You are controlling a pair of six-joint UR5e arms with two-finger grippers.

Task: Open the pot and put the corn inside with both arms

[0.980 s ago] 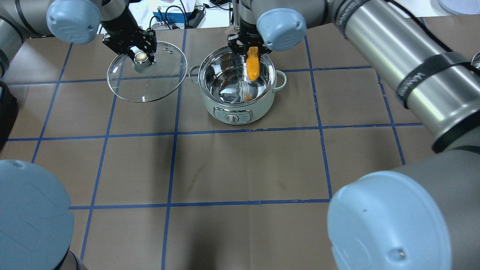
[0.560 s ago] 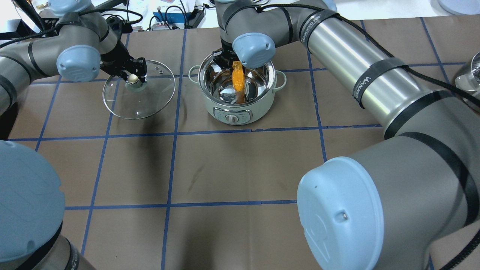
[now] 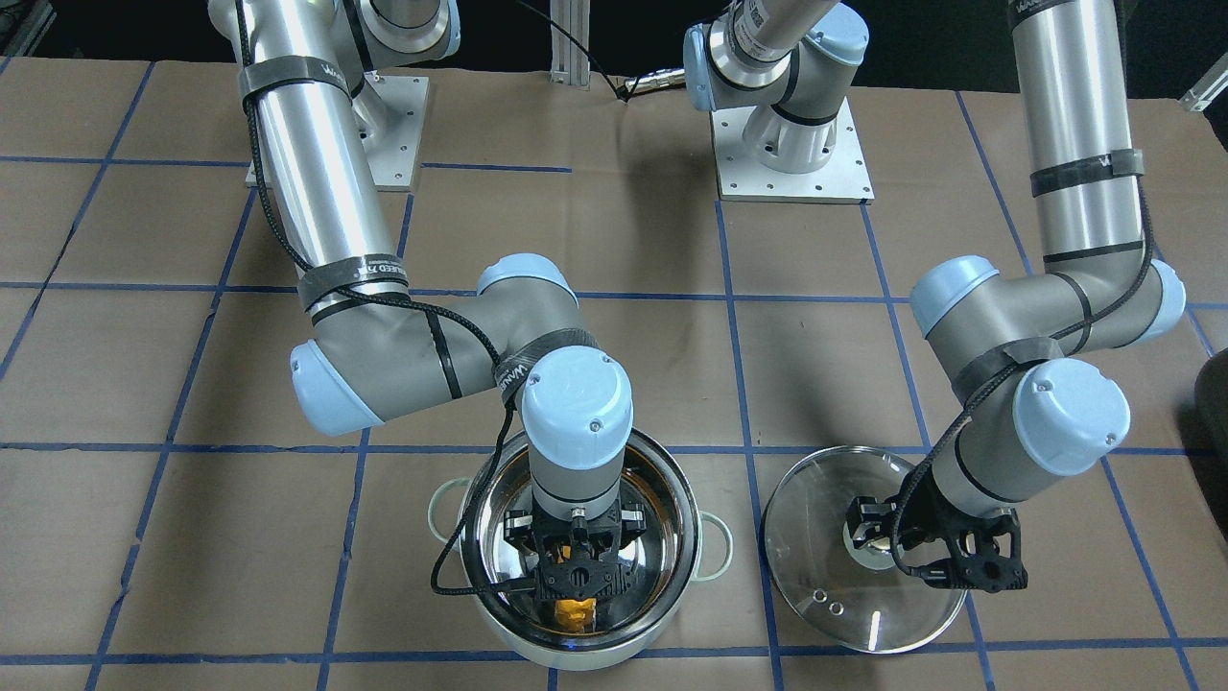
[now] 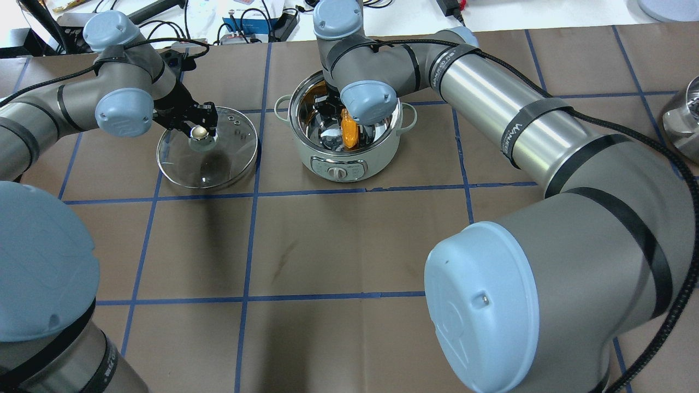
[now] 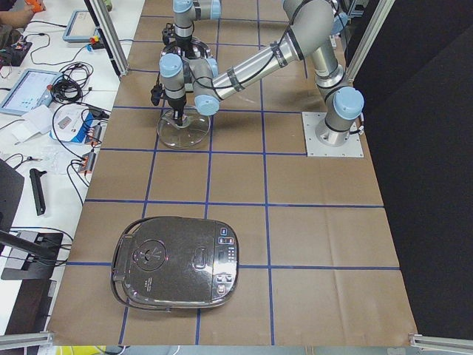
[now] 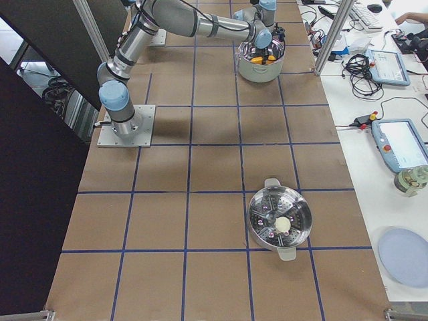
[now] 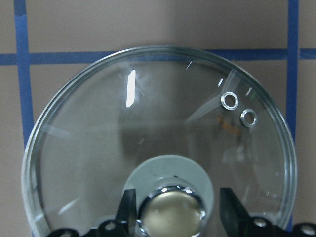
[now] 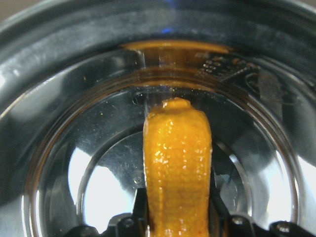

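Note:
The pot (image 4: 343, 158) stands open at the far middle of the table; it also shows in the front-facing view (image 3: 499, 614). My right gripper (image 3: 576, 597) reaches down inside it, shut on the yellow-orange corn (image 4: 348, 130), which hangs upright just above the shiny bottom (image 8: 177, 163). The clear glass lid (image 4: 218, 164) lies low over the table to the pot's left. My left gripper (image 4: 199, 128) is opening around its round knob (image 7: 172, 215), one finger on either side.
A black rice cooker (image 5: 177, 262) sits at the table's left end. A steel steamer pot (image 6: 279, 221) stands at the right end, a blue plate (image 6: 404, 257) beyond it. Cables and devices (image 4: 256, 22) line the far edge.
Both arms have come down. The lid has gone from tilted in the air to low and level by the table. The corn has gone deeper into the pot.

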